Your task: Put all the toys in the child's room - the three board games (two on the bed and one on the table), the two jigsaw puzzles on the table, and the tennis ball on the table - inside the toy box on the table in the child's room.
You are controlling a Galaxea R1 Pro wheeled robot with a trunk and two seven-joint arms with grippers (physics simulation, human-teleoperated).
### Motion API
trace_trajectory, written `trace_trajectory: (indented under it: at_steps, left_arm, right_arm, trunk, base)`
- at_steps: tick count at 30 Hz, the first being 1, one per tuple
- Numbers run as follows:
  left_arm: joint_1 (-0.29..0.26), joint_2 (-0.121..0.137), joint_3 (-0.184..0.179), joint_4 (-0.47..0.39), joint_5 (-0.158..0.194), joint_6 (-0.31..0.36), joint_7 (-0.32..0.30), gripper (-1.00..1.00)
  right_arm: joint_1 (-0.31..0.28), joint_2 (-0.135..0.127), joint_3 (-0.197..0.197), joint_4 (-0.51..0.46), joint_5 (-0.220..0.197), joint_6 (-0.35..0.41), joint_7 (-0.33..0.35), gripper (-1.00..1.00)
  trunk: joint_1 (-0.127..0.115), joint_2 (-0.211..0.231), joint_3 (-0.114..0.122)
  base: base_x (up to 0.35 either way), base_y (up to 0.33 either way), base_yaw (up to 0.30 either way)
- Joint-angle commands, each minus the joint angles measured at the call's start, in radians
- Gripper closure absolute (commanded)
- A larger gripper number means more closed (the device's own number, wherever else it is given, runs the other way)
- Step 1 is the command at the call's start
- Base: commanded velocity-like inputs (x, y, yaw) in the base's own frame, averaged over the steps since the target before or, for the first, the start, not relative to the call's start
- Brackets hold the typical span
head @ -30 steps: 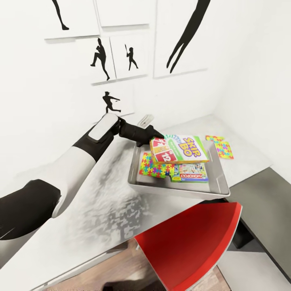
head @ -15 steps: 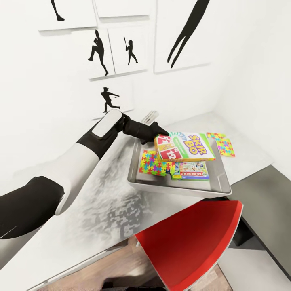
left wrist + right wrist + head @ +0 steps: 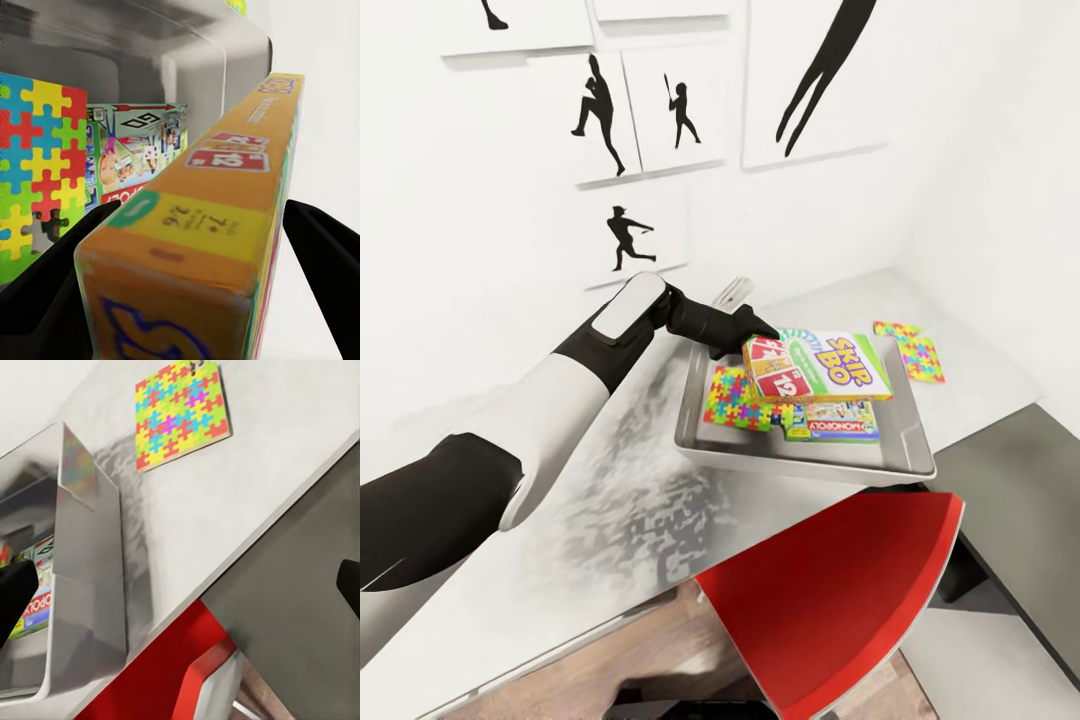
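My left gripper (image 3: 752,340) is shut on the end of the green-yellow Skip-Bo board game (image 3: 820,365), holding it level just above the toy box (image 3: 810,465) on the table (image 3: 610,480). In the left wrist view the Skip-Bo box (image 3: 217,202) sits between my black fingers (image 3: 330,255). Inside the toy box lie a jigsaw puzzle (image 3: 732,398) and the Monopoly game (image 3: 838,420). A second jigsaw puzzle (image 3: 908,350) lies on the table beyond the box, also seen as the puzzle (image 3: 180,412). My right gripper (image 3: 180,592) is open over the table edge. The tennis ball and the bed are out of view.
A red chair (image 3: 840,590) stands against the table's front edge under the toy box. A lower dark grey desk (image 3: 1010,500) adjoins the table on the right. White walls with black silhouette pictures (image 3: 630,235) close off the back and right.
The head camera has tilted slightly. My left gripper has carried the Skip-Bo game a little farther over the toy box; the puzzles and Monopoly have not moved.
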Motion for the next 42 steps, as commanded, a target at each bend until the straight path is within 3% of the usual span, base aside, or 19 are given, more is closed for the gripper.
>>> trace_trajectory:
  at_steps: [1,15,42]
  left_arm:
    - [-0.001,0.0,-0.002,0.0,0.012,0.0,0.009,1.0]
    - [-0.002,0.0,-0.003,0.002,0.012,-0.001,0.01,1.0]
    - [0.0,0.004,-0.005,0.014,0.005,-0.005,0.012,1.0]
  right_arm:
    - [-0.001,0.0,-0.002,0.0,0.01,0.005,0.01,-1.0]
    - [-0.001,0.0,-0.003,0.0,0.01,0.005,0.01,-1.0]
    - [-0.001,0.0,-0.003,0.0,0.009,0.005,0.01,-1.0]
  trunk:
    - [0.001,-0.002,-0.002]
    - [0.001,-0.002,-0.004]
    - [0.001,-0.002,-0.016]
  base:
    - [0.0,0.0,0.0]
    - [0.0,0.0,-0.102]
    - [0.0,0.0,-0.008]
